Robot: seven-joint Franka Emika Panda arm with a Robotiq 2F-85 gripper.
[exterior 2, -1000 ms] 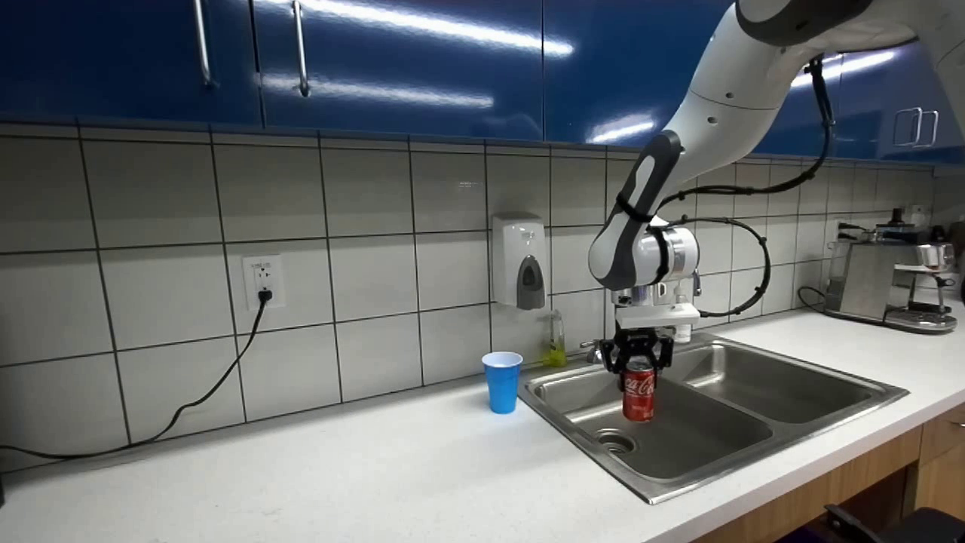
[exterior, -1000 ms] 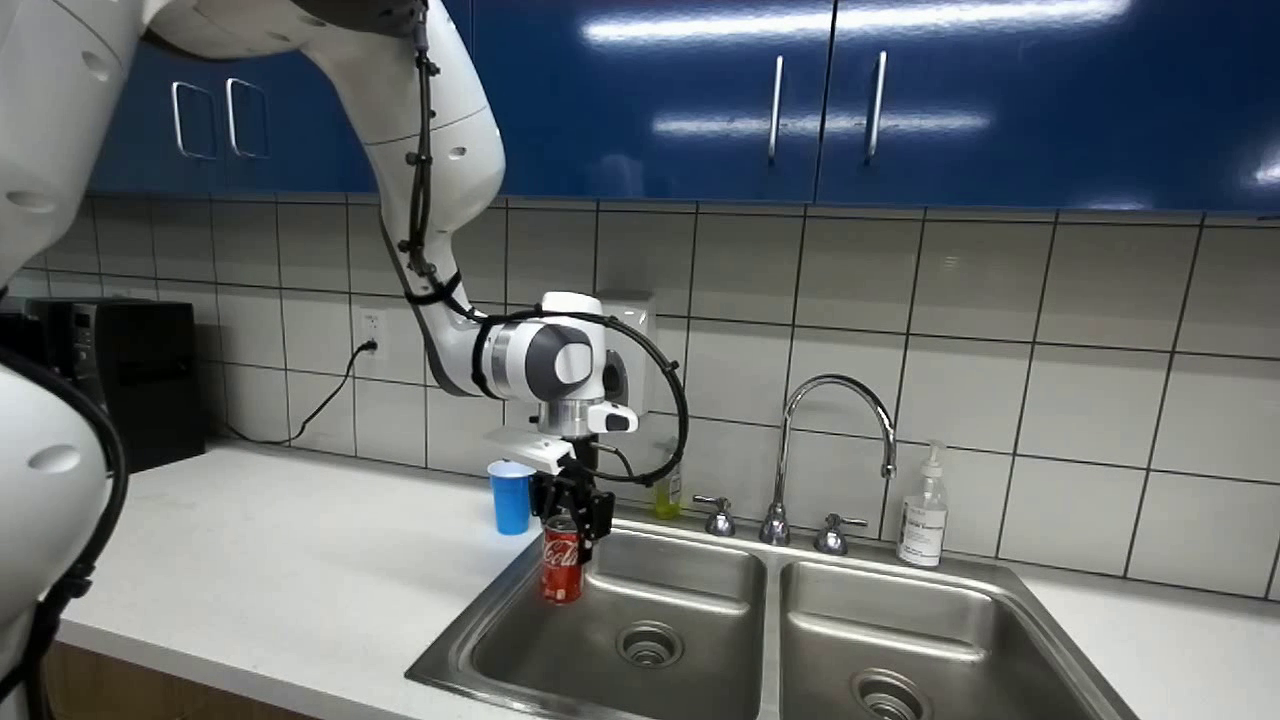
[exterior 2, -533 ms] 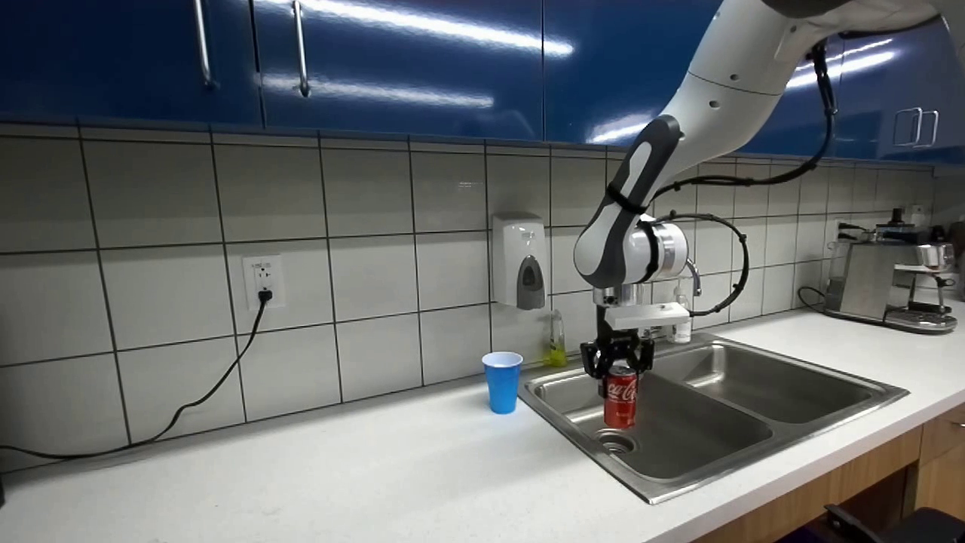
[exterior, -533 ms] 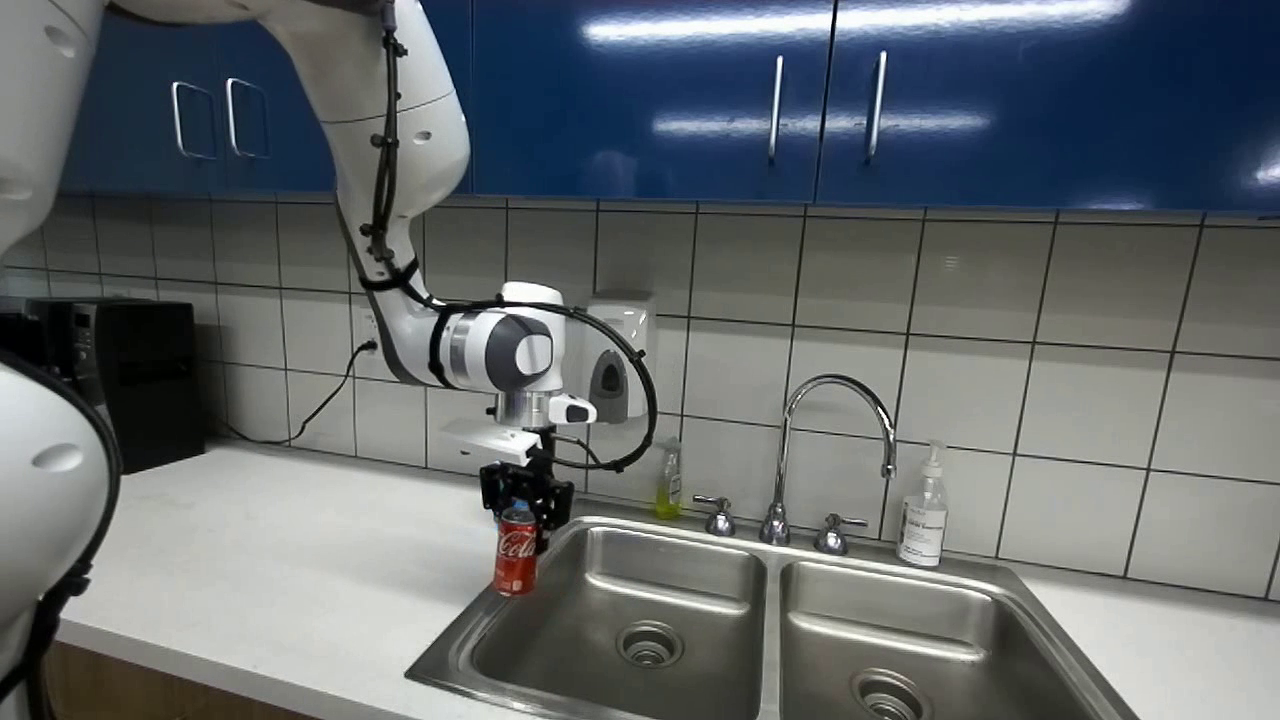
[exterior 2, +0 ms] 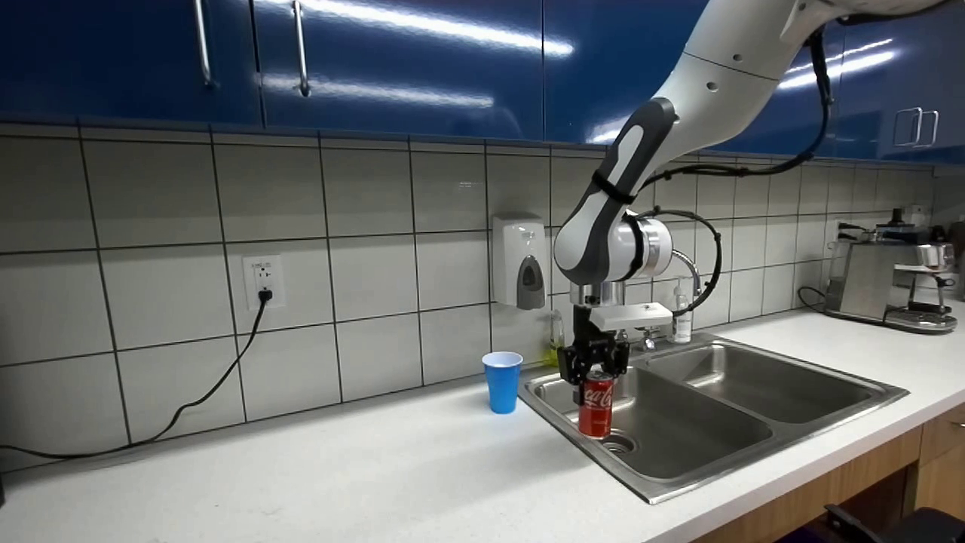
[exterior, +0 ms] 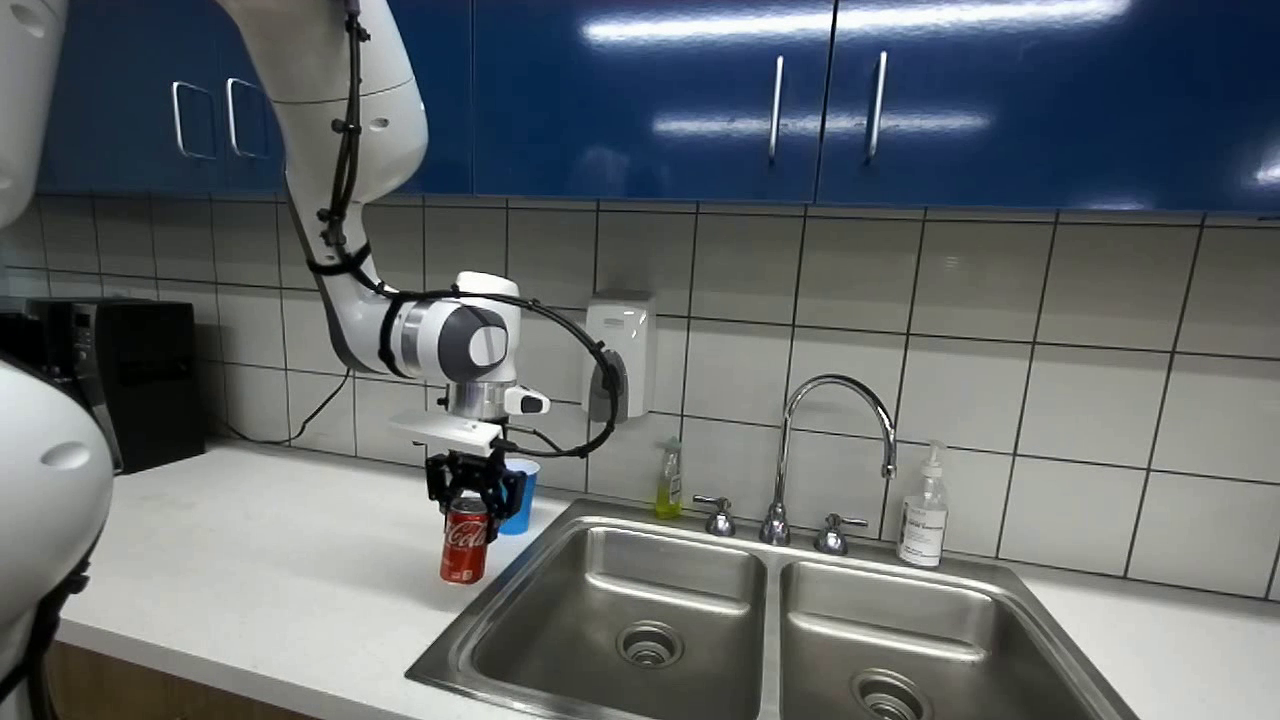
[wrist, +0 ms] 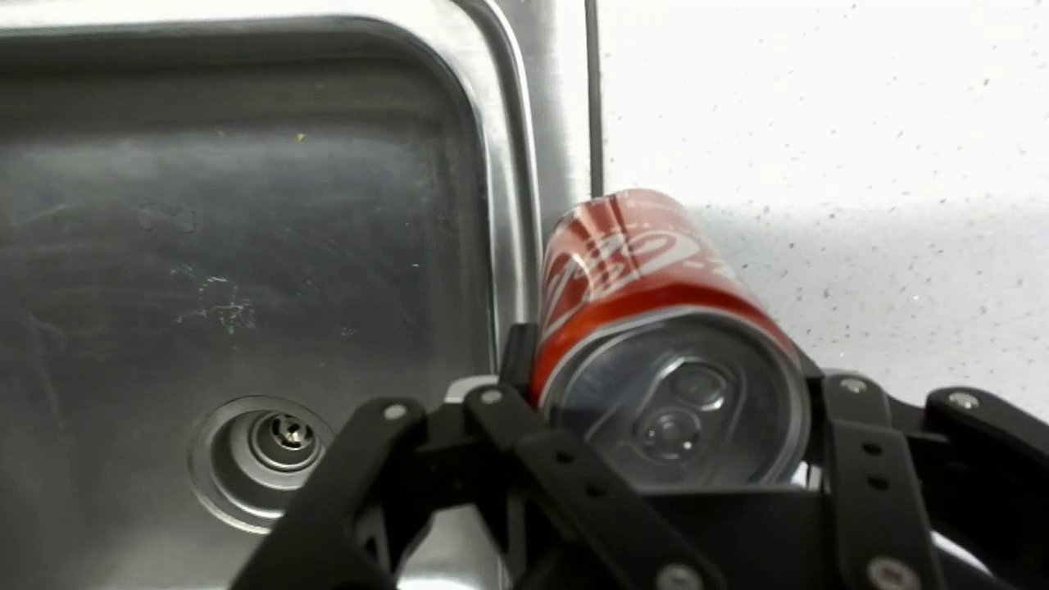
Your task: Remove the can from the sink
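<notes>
The claw (wrist: 665, 369) was clamped on the can (exterior: 464, 548), one finger (wrist: 518, 356) bearing on each side of the red body near the silvery top. The can hung close to upright beneath the robot arm (exterior: 350, 110), pull-tab end uppermost. Its position was outside both bowls: it was suspended at the edge of the sink (exterior: 773, 620), where the steel flange met the white counter (exterior: 270, 560). From where I stood, the exact height of its base could not be read. In the wrist view, the drain (wrist: 262, 463) of the adjoining bowl lay well apart from the can. A blue cup (exterior 2: 503, 385) stood upright on the counter, near a corner of the sink; in an exterior view the claw partly covered it. The chrome faucet (exterior: 783, 450) rose at the back of the sink between two lever handles (exterior: 720, 517), with a bottle of yellow-green liquid (exterior: 669, 487) to one side and a labelled pump bottle (exterior: 922, 525) to the other. A soap dispenser (exterior 2: 520, 260) was fixed to the tiled wall (exterior 2: 452, 271) above.
</notes>
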